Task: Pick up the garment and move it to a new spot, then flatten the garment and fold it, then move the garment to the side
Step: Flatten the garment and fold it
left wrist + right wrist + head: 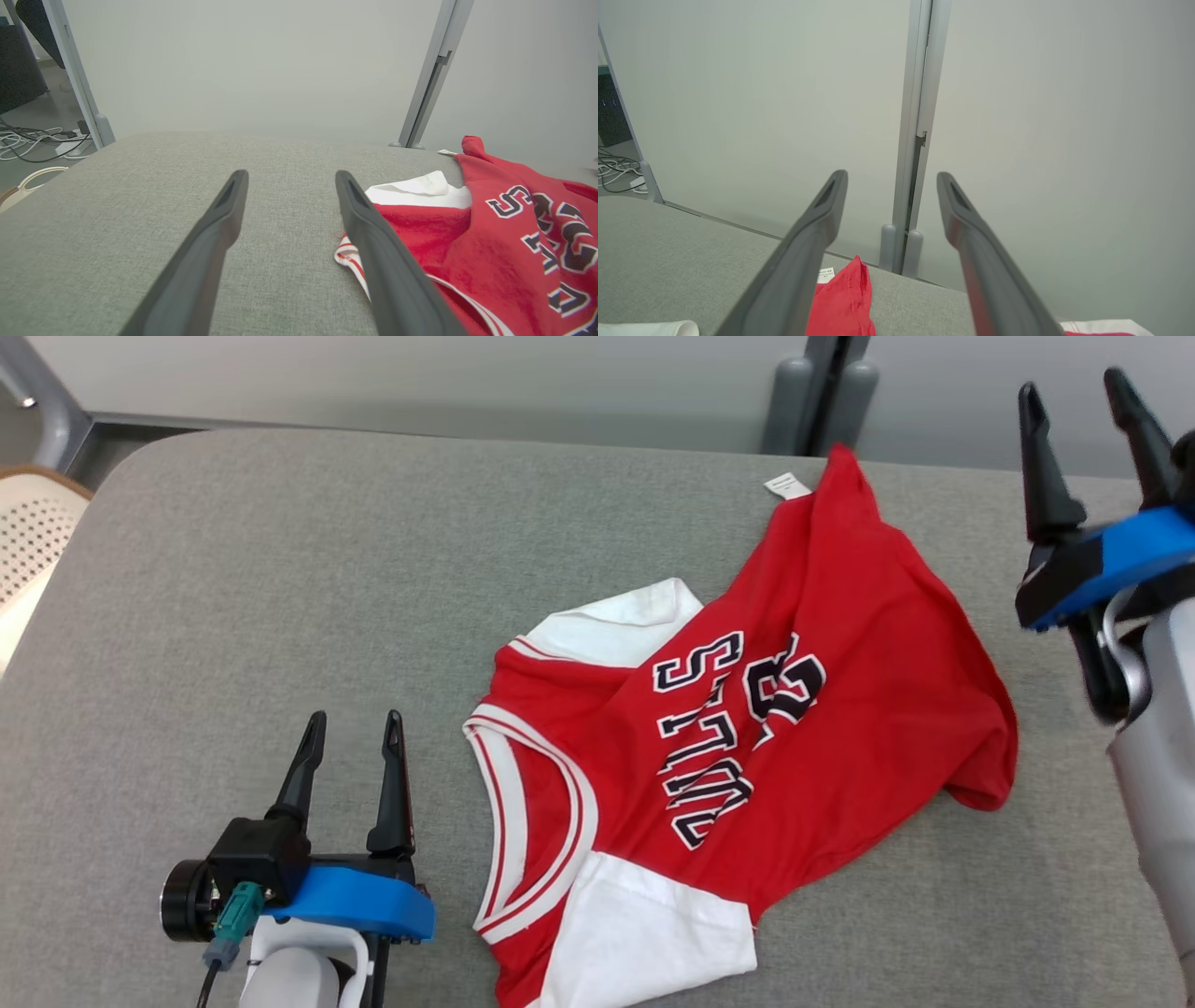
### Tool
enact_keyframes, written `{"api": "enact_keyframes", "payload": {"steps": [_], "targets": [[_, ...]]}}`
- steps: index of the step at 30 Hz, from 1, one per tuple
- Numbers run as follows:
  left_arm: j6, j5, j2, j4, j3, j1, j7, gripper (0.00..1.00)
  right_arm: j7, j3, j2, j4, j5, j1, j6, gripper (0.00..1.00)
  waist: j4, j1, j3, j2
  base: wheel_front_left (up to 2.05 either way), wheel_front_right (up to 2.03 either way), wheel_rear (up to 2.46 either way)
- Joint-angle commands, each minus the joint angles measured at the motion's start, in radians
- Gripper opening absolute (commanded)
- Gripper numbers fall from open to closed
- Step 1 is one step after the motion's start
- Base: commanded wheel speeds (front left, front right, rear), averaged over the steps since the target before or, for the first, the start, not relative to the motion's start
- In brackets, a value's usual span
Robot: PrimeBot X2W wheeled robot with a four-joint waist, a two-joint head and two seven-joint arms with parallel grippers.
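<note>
Nearest in the head view, the left claw [356, 717] hovers low over the grey worktop [233, 569], fingers apart and empty, just left of the garment [803, 709]. The garment is a red jersey with white sleeves, lying rumpled and partly doubled over itself, its neck opening [537, 821] turned toward that claw. Off the garment's far right edge the right claw [1072, 383] hangs raised, fingers apart, nothing between them. With the garment down and both claws free, flattening looks like the step in hand. It would go best with each claw pinching a single layer at opposite ends, the neck trim on one side and the red peak by the white label [787, 485] on the other, then drawing outward low so the tucked flap slides out rather than bunching. In the left wrist view, the left claw [290, 173] points along bare worktop [140, 186] with the garment [490, 242] just beside the finger on that view's right; whether they touch I cannot tell. In the right wrist view, the right claw [890, 173] stands open above the garment's [845, 298] red peak and label [825, 275], clear of both.
</note>
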Motion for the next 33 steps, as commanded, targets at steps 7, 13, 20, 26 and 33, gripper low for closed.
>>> {"api": "enact_keyframes", "payload": {"steps": [7, 13, 20, 26, 33], "targets": [[-0.016, 0.037, 0.004, -0.004, 0.05, 0.054, -0.004, 1.0, -0.003, -0.049, 0.05, -0.236, 0.008, 0.286, 0.0, 1.0, -0.104, 0.0001, -0.076, -0.0001, 0.0, 0.0, 0.0], [-0.029, 0.055, 0.005, 0.0, 0.072, 0.078, -0.004, 1.0, -0.003, -0.086, 0.087, -0.375, 0.003, 0.493, 0.0, 1.0, -0.14, 0.0001, -0.109, -0.0001, 0.0, 0.0, 0.0], [-0.035, 0.066, 0.004, 0.002, 0.083, 0.087, -0.004, 1.0, -0.003, -0.125, 0.147, -0.506, -0.023, 0.701, 0.0, 1.0, -0.155, 0.0001, -0.127, -0.0001, 0.0, 0.0, 0.0], [-0.041, 0.067, 0.003, 0.004, 0.087, 0.091, -0.004, 1.0, 0.008, -0.157, 0.205, -0.58, -0.05, 0.831, 0.0, 1.0, -0.157, 0.0001, -0.133, -0.0001, 0.0, 0.0, 0.0], [-0.045, 0.072, 0.002, 0.011, 0.091, 0.095, -0.004, 1.0, 0.021, -0.167, 0.257, -0.628, -0.068, 0.924, 0.0, 1.0, -0.15, 0.0001, -0.139, -0.0001, 0.0, 0.0, 0.0]]}}
